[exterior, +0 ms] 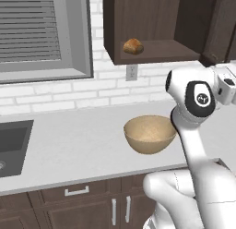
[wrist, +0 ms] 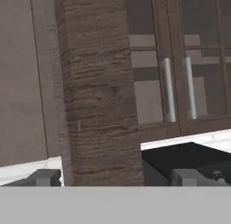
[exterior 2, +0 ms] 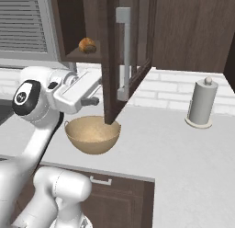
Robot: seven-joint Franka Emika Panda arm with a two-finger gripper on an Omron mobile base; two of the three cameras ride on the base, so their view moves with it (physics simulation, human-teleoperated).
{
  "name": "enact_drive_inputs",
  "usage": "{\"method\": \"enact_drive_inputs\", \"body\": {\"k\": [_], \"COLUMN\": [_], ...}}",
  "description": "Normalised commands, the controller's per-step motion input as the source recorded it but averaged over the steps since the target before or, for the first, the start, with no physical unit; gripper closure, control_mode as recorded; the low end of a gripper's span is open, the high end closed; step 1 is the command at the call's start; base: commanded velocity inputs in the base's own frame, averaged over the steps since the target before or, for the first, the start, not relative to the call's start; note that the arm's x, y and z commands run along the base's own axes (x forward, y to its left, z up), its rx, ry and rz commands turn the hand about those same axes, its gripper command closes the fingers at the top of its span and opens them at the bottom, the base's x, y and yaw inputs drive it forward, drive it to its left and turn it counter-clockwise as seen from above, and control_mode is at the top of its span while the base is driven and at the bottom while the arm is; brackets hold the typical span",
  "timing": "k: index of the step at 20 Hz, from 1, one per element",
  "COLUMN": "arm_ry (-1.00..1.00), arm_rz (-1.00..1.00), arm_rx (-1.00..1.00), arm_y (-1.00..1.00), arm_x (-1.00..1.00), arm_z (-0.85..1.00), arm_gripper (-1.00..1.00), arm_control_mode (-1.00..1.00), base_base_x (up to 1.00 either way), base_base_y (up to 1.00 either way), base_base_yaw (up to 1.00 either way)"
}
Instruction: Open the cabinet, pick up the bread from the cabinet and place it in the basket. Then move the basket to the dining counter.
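Here the cabinet [exterior: 156, 43] stands open, the bread [exterior: 133, 46] resting on its shelf above the basket [exterior: 150, 134] on the grey worktop [exterior: 69, 145]. The gripper [wrist: 113, 178], jaws spread wide and empty, faces the swung door's edge [exterior 2: 110, 61]; its fingertips are cut off low in the hand view.

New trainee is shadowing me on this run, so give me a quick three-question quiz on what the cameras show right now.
1. True or false: the bread already lies in the basket.
2. The cabinet door is: A) shut B) swung open
3. What stands on the counter to the right of the basket?

Key
1. False: it sits on the cabinet shelf.
2. B
3. A paper towel roll on its holder.
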Motion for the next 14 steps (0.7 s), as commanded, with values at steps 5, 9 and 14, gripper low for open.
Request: {"method": "enact_drive_inputs", "body": {"k": [5, 9, 14], "arm_ry": [0.00, 0.00, 0.00], "arm_rz": [0.04, 0.08, 0.13], "arm_rx": [0.10, 0.09, 0.04], "arm_y": [-0.82, -0.80, -0.50], "arm_x": [0.02, 0.03, 0.09], "arm_z": [0.00, 0.00, 0.00], "arm_gripper": [-1.00, -1.00, -1.00], "arm_control_mode": [-1.00, -1.00, -1.00], "base_base_x": [0.00, 0.00, 0.00], "base_base_y": [0.00, 0.00, 0.00], "base_base_yaw": [0.00, 0.00, 0.00]}}
